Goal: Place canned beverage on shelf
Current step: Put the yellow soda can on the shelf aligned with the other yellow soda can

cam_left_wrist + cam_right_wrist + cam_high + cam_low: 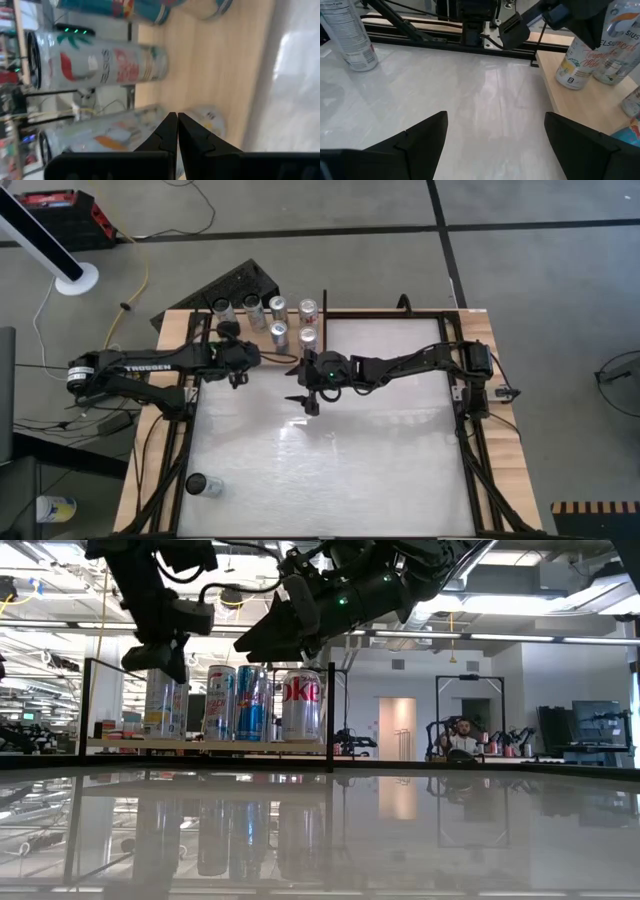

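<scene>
The pale wooden shelf is partly hidden by the closed left hand. Six upright aluminium cans are seen on it. The right hand is held open above the glossy white table, gripping nothing.

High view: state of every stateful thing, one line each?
left gripper: shut, empty, beside the shelf.
right gripper: open, empty, above the tabletop.
shelf: six cans upright on it.
lone can: standing upright near the table's front left corner, off the shelf.

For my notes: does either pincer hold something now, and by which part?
Nothing is held: left pincer is shut empty, right pincer is open over bare tabletop.
</scene>
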Controlling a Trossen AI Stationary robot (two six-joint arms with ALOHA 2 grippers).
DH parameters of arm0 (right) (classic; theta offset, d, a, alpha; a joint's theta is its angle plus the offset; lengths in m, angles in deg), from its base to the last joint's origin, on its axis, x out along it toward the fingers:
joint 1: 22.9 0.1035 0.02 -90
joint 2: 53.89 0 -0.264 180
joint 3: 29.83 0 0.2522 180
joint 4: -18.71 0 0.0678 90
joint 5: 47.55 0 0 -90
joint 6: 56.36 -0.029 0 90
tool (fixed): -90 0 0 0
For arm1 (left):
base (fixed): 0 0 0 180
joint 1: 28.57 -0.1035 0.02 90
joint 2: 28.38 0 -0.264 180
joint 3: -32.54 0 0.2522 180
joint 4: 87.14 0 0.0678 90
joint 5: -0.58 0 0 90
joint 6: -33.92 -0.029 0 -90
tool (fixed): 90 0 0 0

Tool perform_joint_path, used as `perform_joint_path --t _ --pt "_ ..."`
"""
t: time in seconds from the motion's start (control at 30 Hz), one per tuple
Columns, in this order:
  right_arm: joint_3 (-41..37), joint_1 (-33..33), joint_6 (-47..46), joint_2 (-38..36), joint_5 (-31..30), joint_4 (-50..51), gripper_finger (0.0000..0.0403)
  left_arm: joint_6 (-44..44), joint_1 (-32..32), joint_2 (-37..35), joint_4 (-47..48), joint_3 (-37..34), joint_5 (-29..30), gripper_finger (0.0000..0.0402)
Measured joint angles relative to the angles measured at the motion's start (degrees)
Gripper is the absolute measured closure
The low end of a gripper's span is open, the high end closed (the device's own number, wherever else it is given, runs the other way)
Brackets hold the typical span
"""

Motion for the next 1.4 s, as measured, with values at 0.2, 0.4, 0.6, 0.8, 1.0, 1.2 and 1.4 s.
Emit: perform_joint_path --t 0.2,0.4,0.6,0.8,1.0,1.2,1.4 --pt "0.0 0.0 0.2 0.0 0.0 0.0 0.0047 0.6 0.0 0.0 3.2 -0.4 5.6 0.0401" --pt "0.0 0.0 0.2 0.0 0.0 -0.1 0.0047 4.0 -0.1 0.0 7.8 -0.4 7.5 0.0401" --pt "0.0 0.0 0.2 0.0 0.0 -0.3 0.0047 10.1 -0.1 0.0 14.3 -0.4 7.5 0.0401" --pt "0.0 -0.1 0.1 0.0 0.0 -0.3 0.0047 15.8 -0.1 0.0 19.4 -0.4 7.7 0.0401" --pt "0.0 -0.1 0.1 0.0 0.0 -0.3 0.0047 17.4 3.5 -2.1 15.4 1.2 -0.8 0.0401" --pt "0.0 -0.2 0.2 0.0 0.0 -0.5 0.0047 9.4 3.5 -8.1 6.1 2.4 -4.8 0.0401" --pt "0.0 0.0 -0.5 0.0 0.0 -0.5 0.0047 4.3 -3.8 -6.2 5.1 1.2 -3.3 0.0401"
